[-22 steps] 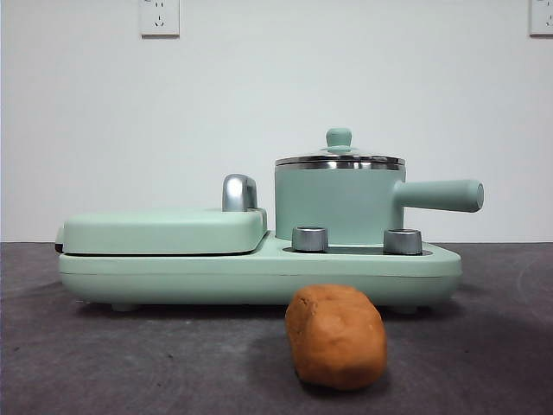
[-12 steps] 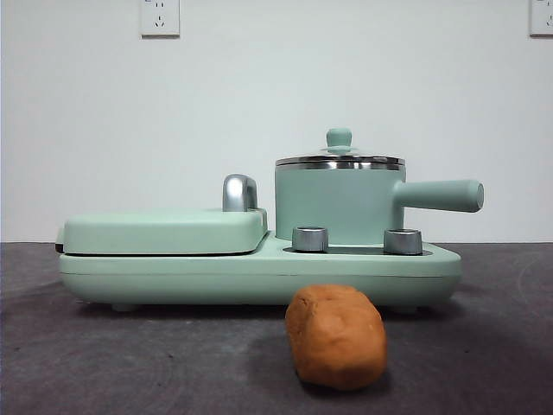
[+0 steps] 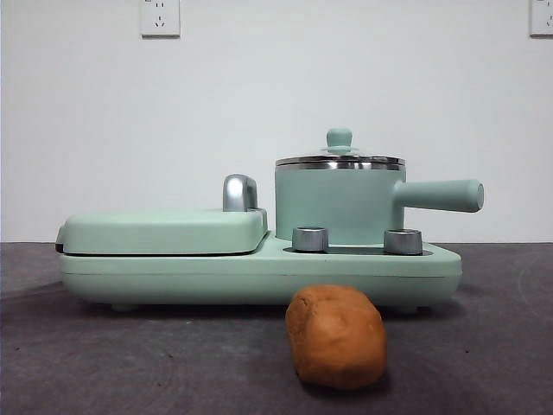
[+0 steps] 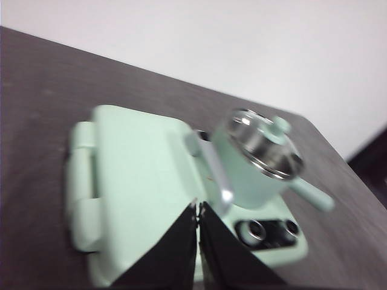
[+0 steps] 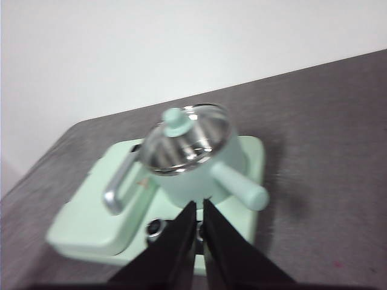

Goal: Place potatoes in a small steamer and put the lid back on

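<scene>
The orange-brown potato lies on the dark table in front of the mint-green cooker. The small steamer stands on the cooker's right side with its stick handle pointing right. The glass lid with its mint knob sits on the steamer. The steamer also shows in the left wrist view and the right wrist view, lid on. My left gripper is shut and empty above the cooker. My right gripper is shut and empty above the steamer's side. The potato is out of both wrist views.
The cooker base carries a flat mint grill cover with a chrome handle on its left half and two steel knobs in front of the steamer. A white wall stands behind. Neither arm shows in the front view.
</scene>
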`<state>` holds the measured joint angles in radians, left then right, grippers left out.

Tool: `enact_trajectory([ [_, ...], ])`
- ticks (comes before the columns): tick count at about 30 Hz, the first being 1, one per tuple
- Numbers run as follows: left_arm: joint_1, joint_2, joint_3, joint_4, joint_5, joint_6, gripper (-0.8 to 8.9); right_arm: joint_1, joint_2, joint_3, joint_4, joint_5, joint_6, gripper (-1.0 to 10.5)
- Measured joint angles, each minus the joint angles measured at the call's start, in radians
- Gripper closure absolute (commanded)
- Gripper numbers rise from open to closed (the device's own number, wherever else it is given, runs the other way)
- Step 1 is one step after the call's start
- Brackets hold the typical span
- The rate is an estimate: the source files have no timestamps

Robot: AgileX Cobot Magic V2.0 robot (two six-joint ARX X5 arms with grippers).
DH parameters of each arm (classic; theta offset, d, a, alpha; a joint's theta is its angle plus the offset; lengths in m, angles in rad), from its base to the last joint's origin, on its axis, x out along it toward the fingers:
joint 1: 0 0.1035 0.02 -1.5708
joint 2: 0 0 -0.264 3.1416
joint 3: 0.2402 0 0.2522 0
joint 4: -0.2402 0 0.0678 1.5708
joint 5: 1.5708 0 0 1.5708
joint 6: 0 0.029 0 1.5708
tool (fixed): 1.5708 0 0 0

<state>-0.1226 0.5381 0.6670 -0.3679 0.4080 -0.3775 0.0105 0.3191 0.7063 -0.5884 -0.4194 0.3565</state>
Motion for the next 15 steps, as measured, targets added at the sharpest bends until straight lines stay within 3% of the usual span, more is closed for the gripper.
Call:
enact_trajectory([
  [8,-0.033,0.185,0.130,-0.044,0.205,0.066,8.05,0.000,0.145,0.163,-0.110,-0.132,-0.121,9.3],
  [13,-0.053,0.241,0.156,-0.045,0.243,0.085,8.02,0.000,0.181,0.169,-0.120,-0.188,-0.162,9.3],
  [15,-0.057,0.254,0.160,-0.045,0.243,0.090,7.57,0.000,0.182,0.169,-0.120,-0.188,-0.169,9.3],
])
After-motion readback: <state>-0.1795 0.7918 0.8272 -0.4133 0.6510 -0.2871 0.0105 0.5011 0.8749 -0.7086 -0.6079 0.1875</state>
